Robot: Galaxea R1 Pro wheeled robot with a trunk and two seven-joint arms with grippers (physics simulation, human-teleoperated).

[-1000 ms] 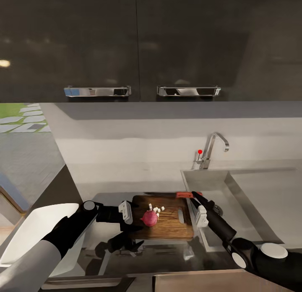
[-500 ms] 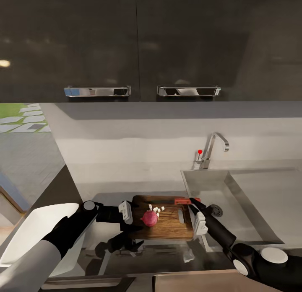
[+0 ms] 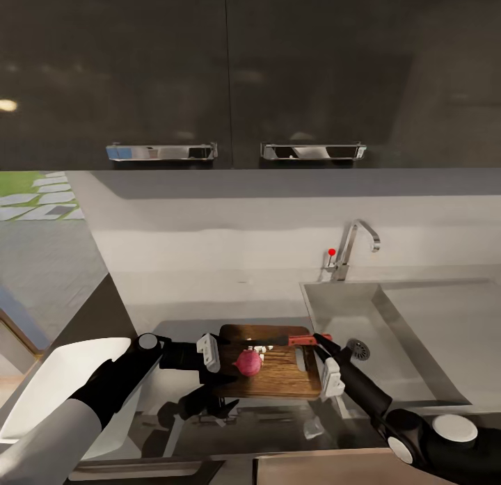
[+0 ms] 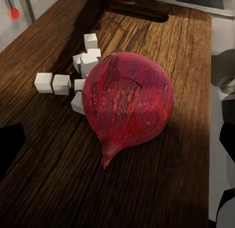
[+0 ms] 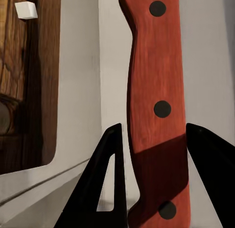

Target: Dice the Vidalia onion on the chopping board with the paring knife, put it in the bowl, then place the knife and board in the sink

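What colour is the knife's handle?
Red-orange with three dark rivets; the paring knife's handle shows best in the right wrist view.

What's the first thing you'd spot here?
The red onion in the middle of the brown board, with little white cubes beside it. Next, the knife with its red handle, lying across the board's far edge, its handle between the right claw's fingers beside the sink.

Render is sharp throughout, no motion blur. Lighting is soft and even on the pale backsplash. Glossy upper cabinets read dark, with one faint warm glare spot at far left. A shadow band lies under them. The onion casts a dark shadow on the chopping board.
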